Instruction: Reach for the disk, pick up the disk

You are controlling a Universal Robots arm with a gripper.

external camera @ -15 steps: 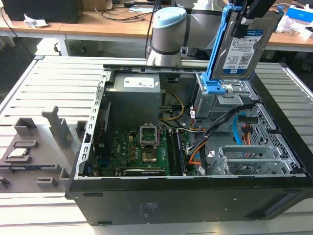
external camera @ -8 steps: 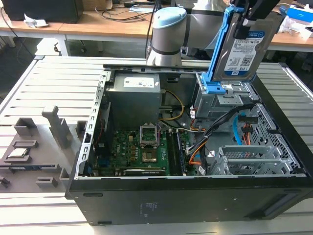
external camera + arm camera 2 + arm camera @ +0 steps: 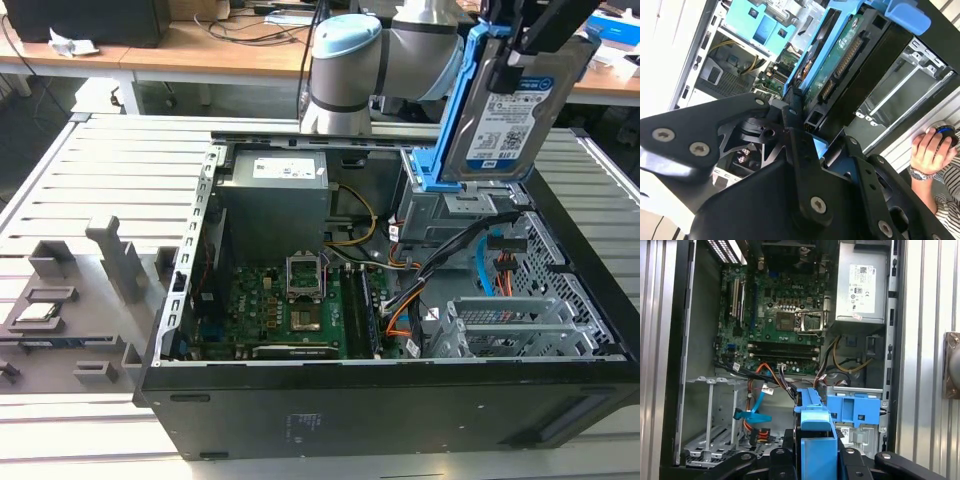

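The disk (image 3: 512,112), a silver drive with a white-and-blue label in a blue carrier frame, hangs tilted above the back right corner of the open computer case (image 3: 380,400). My gripper (image 3: 514,58) is shut on its upper edge. In the second wrist view the disk (image 3: 840,60) appears edge-on, green circuit board and connector showing, clamped between the black fingers (image 3: 794,116) of the gripper (image 3: 807,127). In the first wrist view the disk's blue frame edge (image 3: 815,435) rises from the gripper (image 3: 815,452), high over the case interior.
The case holds a motherboard (image 3: 290,310), a power supply (image 3: 275,185), a metal drive cage (image 3: 510,325), loose cables and a blue carrier bay (image 3: 855,410). Grey fixture blocks (image 3: 115,260) stand at the exterior view's left. A person's hand (image 3: 930,150) rests beside the case.
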